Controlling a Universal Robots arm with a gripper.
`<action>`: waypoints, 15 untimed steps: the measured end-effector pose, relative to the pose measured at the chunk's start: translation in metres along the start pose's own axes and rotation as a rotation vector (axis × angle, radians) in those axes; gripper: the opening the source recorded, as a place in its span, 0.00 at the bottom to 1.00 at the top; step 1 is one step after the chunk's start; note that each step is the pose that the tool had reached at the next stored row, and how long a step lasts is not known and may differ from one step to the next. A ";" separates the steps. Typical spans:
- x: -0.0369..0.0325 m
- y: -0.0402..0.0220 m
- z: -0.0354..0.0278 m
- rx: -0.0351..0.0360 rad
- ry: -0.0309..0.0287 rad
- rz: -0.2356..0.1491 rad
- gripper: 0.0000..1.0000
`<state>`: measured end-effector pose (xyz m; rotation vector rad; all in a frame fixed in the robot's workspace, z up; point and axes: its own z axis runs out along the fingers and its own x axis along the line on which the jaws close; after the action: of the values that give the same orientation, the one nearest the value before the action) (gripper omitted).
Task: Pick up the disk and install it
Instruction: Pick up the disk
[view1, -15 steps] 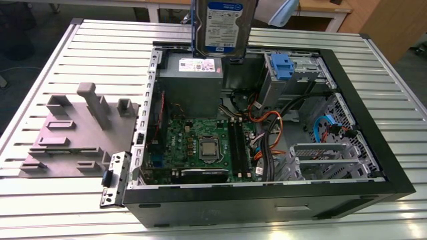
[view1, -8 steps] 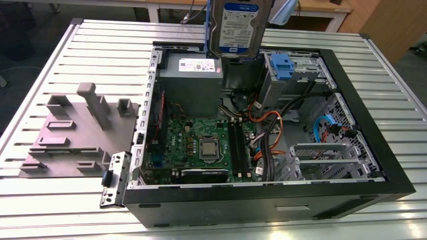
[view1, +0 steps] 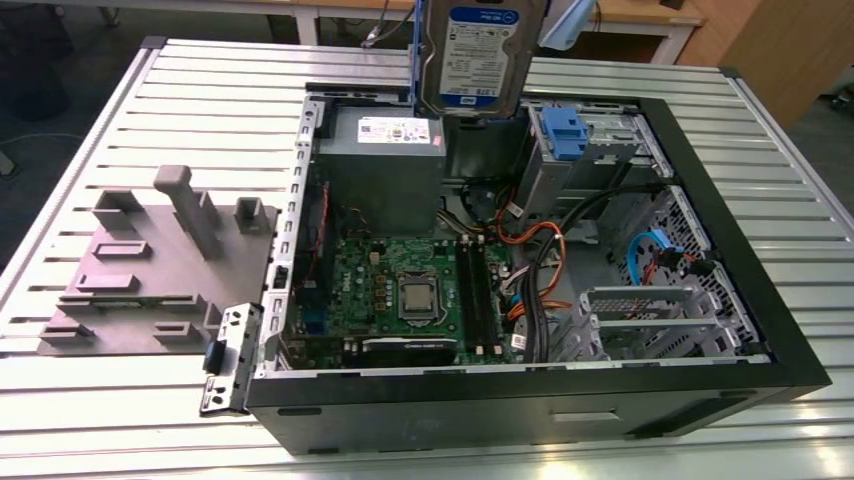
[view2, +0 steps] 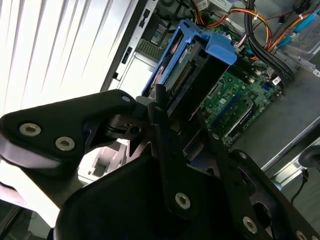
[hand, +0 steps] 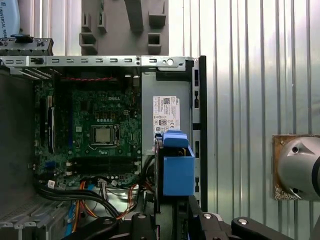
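Exterior view first: the disk (view1: 477, 55) hangs in the air, label facing us, above the open computer case (view1: 534, 385), over the corner that holds the grey power supply (view1: 380, 170). The case lies on its side on the slatted table (view1: 200, 90), and a grey fixture (view1: 147, 270) sits near the table's edge on the exterior view's left. Just beside the power supply we spot the drive cage with its blue latch (view1: 561, 135), and orange and black cables (view1: 541, 240) run loose between that cage and the motherboard (view1: 400, 290). Over to the second wrist view: the gripper (view2: 172, 107) is clamped on the disk, a black finger on each side, blue rails pointing down toward the board. The first wrist view agrees: we look along the disk's blue end, the fingers pinching it, the power supply's white sticker just beyond. So it is lifted but not installed. Now the worries: those loose cables could snag a rail on the way in. A slightly tilted disk might jam against the cage's edge or knock the power supply. And the grip is only on the broad faces near the top end, so a bump could twist the disk between the fingers.
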<state>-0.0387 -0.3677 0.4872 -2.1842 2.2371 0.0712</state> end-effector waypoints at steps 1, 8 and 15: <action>0.0013 0.0000 -0.0001 0.0000 0.0000 0.000 0.35; 0.0144 -0.0003 -0.0005 0.0000 0.0001 0.000 0.35; 0.0324 -0.0007 -0.0011 0.0000 0.0001 0.000 0.35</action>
<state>-0.0387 -0.4001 0.4869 -2.1840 2.2374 0.0711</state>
